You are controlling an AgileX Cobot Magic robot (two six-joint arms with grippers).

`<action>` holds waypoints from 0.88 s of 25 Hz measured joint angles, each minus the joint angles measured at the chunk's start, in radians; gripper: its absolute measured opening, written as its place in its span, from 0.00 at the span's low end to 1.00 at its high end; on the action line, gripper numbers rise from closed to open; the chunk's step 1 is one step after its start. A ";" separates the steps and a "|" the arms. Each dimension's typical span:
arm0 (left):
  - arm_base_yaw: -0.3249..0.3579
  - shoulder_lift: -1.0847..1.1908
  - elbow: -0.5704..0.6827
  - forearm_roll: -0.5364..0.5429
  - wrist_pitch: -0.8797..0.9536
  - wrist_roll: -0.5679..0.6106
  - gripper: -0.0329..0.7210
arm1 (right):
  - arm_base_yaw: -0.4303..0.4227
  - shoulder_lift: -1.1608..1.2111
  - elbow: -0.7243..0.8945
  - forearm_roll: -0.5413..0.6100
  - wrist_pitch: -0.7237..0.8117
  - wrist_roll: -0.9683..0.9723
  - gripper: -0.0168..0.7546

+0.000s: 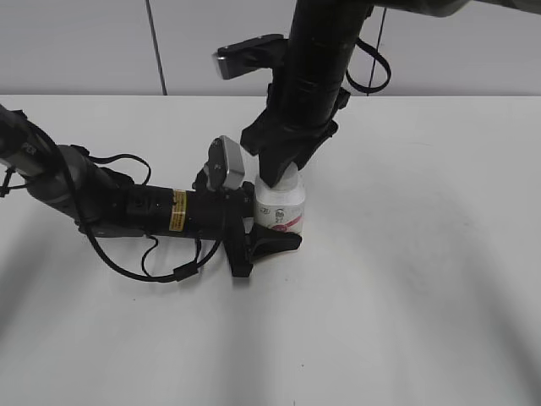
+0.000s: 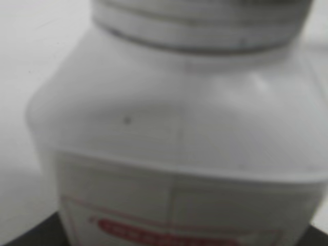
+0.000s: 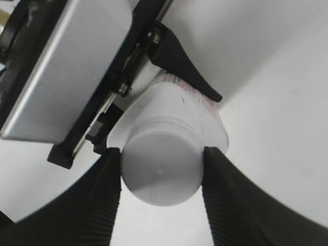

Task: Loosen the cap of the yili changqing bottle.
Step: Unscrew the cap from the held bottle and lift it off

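Note:
The yili changqing bottle (image 1: 280, 209) stands upright on the white table, white with a pink-red label. My left gripper (image 1: 269, 230) reaches in from the left and is shut on the bottle's body near its base. The bottle fills the left wrist view (image 2: 174, 133), blurred, with the cap's ribbed edge (image 2: 200, 20) at the top. My right gripper (image 1: 286, 173) comes down from above. In the right wrist view its two black fingers (image 3: 162, 166) press both sides of the round white cap (image 3: 160, 169). In the exterior view the cap is mostly hidden by those fingers.
The white table (image 1: 423, 279) runs out on all sides, with a grey wall behind. The left arm with its cables (image 1: 127, 211) lies low across the table's left half. The left wrist's silver camera housing (image 3: 66, 66) sits close to the bottle.

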 joint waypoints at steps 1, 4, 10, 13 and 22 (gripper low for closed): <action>0.000 0.000 0.000 0.000 0.000 0.000 0.59 | 0.000 0.000 0.000 0.000 0.000 -0.040 0.52; 0.000 0.000 0.000 0.002 -0.002 0.000 0.59 | 0.000 0.000 0.000 0.000 0.000 -0.175 0.52; 0.000 0.000 0.000 0.002 -0.006 0.003 0.59 | 0.000 0.000 -0.001 0.000 0.000 -0.396 0.52; 0.000 0.000 0.000 0.003 -0.009 0.004 0.59 | 0.000 0.000 -0.002 0.001 0.001 -0.475 0.52; 0.000 0.000 0.000 0.005 -0.022 0.011 0.59 | 0.000 0.000 -0.003 0.003 0.004 -0.755 0.52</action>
